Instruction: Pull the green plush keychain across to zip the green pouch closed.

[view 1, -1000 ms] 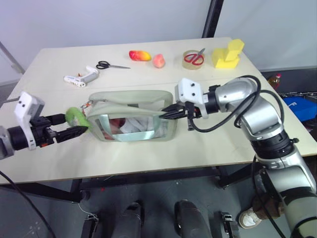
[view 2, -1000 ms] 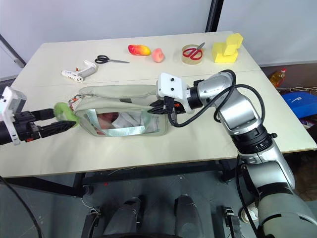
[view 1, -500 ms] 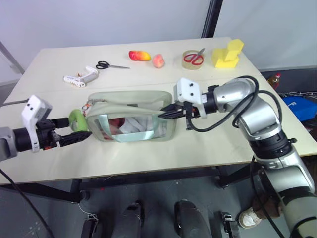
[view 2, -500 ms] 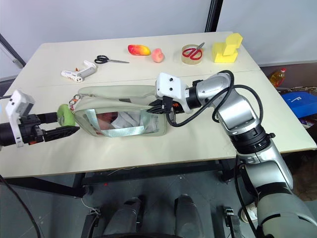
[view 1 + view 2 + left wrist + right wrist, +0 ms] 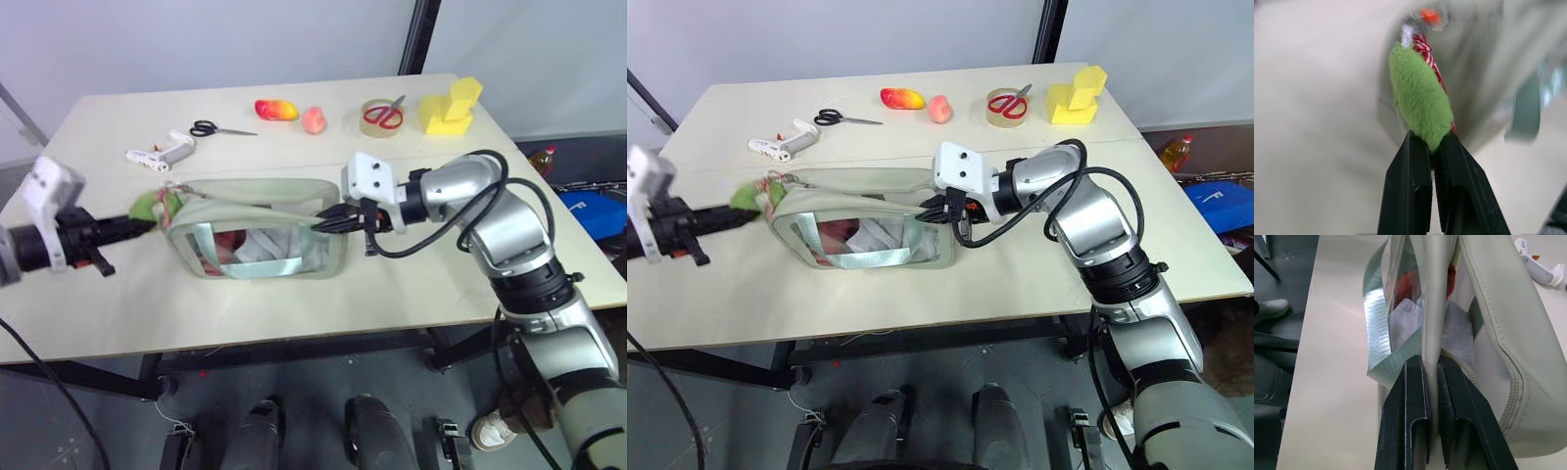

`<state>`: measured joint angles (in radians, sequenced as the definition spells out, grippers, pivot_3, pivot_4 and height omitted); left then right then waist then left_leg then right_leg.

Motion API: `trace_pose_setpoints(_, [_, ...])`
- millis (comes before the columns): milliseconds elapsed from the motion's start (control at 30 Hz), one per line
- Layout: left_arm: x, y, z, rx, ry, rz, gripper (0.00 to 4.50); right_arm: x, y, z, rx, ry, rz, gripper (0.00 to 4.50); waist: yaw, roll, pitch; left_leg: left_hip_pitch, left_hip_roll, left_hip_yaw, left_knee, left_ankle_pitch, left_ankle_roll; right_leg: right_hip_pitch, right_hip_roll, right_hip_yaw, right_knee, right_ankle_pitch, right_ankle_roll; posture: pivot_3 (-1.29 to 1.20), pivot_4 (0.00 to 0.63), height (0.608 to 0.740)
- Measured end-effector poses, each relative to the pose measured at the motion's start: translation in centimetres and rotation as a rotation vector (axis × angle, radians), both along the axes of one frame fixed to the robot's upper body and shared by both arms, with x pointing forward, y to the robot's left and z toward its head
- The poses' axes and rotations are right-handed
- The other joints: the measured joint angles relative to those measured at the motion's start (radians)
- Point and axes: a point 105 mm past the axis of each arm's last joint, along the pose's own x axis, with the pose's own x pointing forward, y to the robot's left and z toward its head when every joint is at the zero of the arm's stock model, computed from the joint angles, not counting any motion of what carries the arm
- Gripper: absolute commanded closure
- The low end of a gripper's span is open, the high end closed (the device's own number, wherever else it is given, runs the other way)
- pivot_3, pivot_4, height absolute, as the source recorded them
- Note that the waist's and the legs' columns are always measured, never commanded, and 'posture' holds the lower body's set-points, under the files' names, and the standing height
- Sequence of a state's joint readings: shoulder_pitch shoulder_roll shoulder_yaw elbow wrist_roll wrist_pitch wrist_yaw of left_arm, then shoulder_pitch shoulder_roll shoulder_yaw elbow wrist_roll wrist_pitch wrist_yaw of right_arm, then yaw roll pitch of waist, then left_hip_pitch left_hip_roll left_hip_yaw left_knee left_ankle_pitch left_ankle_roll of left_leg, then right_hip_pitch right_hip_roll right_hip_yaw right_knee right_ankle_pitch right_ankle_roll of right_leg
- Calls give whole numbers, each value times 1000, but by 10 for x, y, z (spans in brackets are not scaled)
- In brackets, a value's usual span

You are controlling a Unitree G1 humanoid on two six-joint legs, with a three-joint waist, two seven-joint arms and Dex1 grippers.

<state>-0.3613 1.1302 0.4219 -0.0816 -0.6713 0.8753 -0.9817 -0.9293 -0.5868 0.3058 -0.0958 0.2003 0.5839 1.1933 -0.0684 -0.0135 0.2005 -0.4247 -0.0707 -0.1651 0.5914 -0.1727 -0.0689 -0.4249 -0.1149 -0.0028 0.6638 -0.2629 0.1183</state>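
the green plush keychain [image 5: 1420, 100] is being pinched by its tip between the pressed-together fingers of the left gripper [image 5: 1431, 152], at the left end of the green pouch [image 5: 260, 235] on the table [image 5: 323, 294]. the pouch's right edge is being clamped in the right gripper [image 5: 1430, 377]. the fuzzy charm is likely being held too shallowly; slipping out, or cord strain, is being risked if pulled off-line.

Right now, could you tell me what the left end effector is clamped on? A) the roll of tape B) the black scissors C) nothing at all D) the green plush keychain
D: in the left wrist view the left end effector is shut on the lower end of the green plush keychain.
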Motion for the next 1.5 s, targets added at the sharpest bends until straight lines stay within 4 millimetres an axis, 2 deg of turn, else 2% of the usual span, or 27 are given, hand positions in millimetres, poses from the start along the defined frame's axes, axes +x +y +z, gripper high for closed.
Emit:
trace_pose_setpoints(100, [4,-8,39,-3,-109,-39,4479,0,1,0,3,-1,-1,4500,1,0,0,0,0,0,0,0,0,0,0,0,0,0,0,0,150,740])
trace_pose_setpoints(167, [5,-21,57,-7,-155,-90,4479,0,2,0,7,0,1,4500,1,0,0,0,0,0,0,0,0,1,0,0,0,0,0,0,150,740])
trace_pose_setpoints(200, [6,-31,58,-3,-156,-129,4479,0,4,0,10,2,5,4500,0,0,0,0,0,0,0,0,0,1,0,0,0,0,0,0,150,740])
trace_pose_setpoints(233, [6,-38,56,5,-148,-156,4479,0,4,0,12,3,6,4500,-1,0,0,0,0,0,0,0,0,1,0,0,0,0,0,0,150,740])
trace_pose_setpoints(400, [24,-73,19,27,-49,-277,4479,2,6,0,20,1,5,4500,-2,0,0,0,0,0,1,0,0,1,1,0,1,0,0,0,150,740])
trace_pose_setpoints(500, [29,-80,6,120,-49,-311,4479,3,6,0,22,-2,2,4500,-2,0,0,0,0,0,1,0,0,0,1,0,1,0,0,0,150,740])
trace_pose_setpoints(600, [28,-84,1,154,-42,-353,4479,3,5,0,22,-2,-3,4500,-1,0,0,0,0,0,1,0,0,1,1,0,1,0,0,0,150,740])
trace_pose_setpoints(733, [25,-87,6,149,-43,-393,2937,4,5,0,23,-3,-8,4500,-1,0,0,0,0,0,1,0,0,1,1,0,1,0,0,0,150,740])
trace_pose_setpoints(900, [26,-87,14,178,-62,-394,339,4,5,0,24,-5,-8,4500,-1,0,0,0,0,0,1,0,0,1,1,0,1,0,0,0,150,740])
trace_pose_setpoints(967, [24,-82,18,205,-64,-381,339,4,6,0,25,-8,-6,4500,-3,0,0,0,0,0,1,0,0,1,1,0,1,0,0,0,150,740])
trace_pose_setpoints(1167, [6,-52,24,294,-10,-318,339,6,5,-1,29,-7,-6,4500,-2,0,0,0,0,0,1,0,0,1,1,0,2,0,0,0,150,740])
trace_pose_setpoints(1333, [1,-31,-5,251,64,-233,339,6,5,-1,30,-11,-3,4500,-1,0,0,1,0,0,1,0,0,1,1,0,1,0,0,0,150,740])
trace_pose_setpoints(1500, [9,-31,-36,185,69,-175,339,6,6,-1,32,-8,3,4500,-1,0,0,1,0,0,1,0,0,1,1,0,2,0,0,0,150,740])
